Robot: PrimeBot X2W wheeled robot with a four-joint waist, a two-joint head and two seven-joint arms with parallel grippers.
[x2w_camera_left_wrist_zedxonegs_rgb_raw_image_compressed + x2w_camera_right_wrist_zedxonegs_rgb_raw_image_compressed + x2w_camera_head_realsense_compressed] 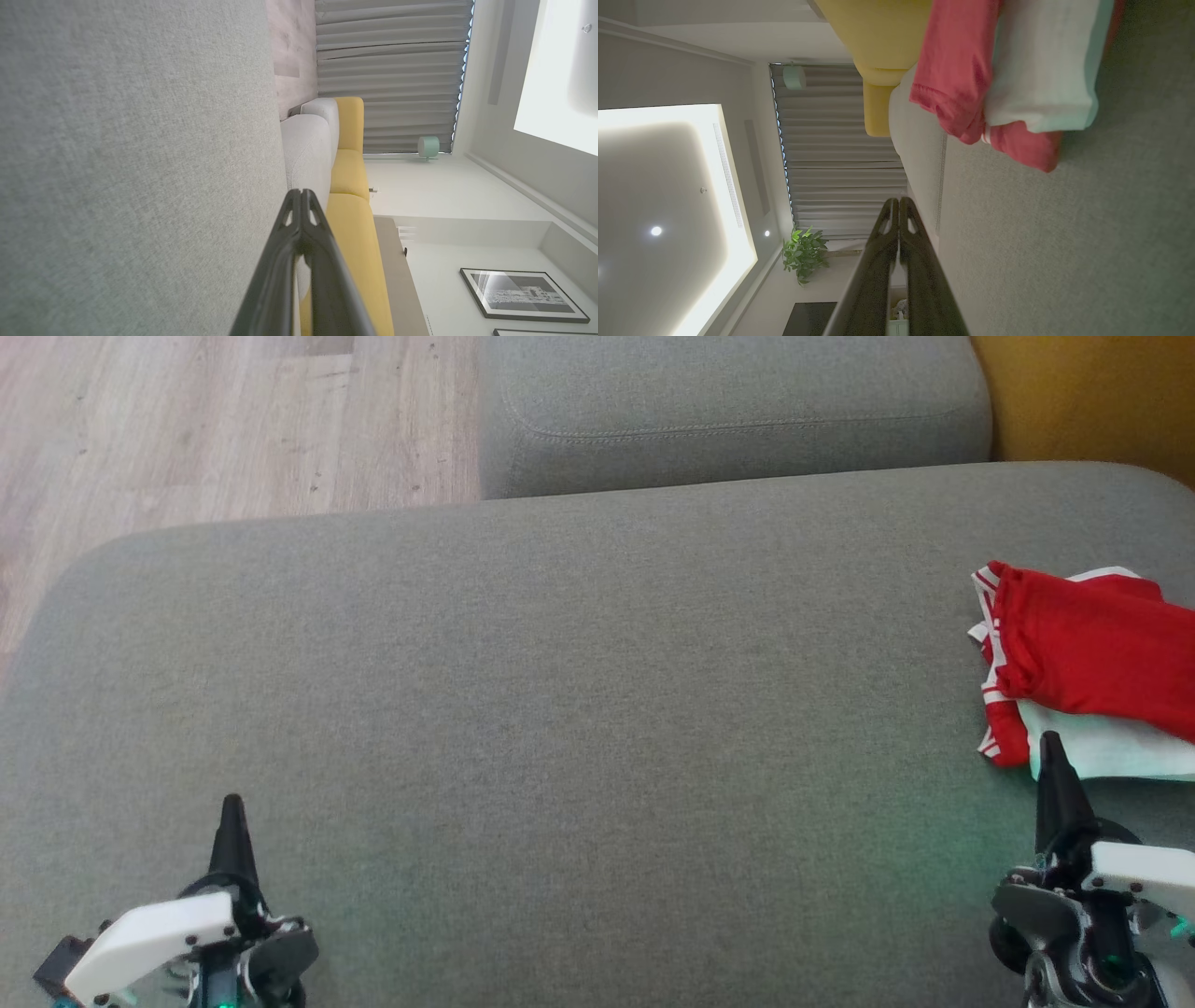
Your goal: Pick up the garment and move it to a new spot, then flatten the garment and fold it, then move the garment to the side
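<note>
From the head, we see the red and white garment (1092,653) folded on the grey sofa seat (560,709) at our far right, just past our right gripper (1050,739). Our left gripper (231,801) is well apart from it. At the left wrist, our fingers (275,270) press together, holding nothing. At the right wrist, the fingers (868,275) also meet, empty, with the garment (957,70) lying ahead.
</note>
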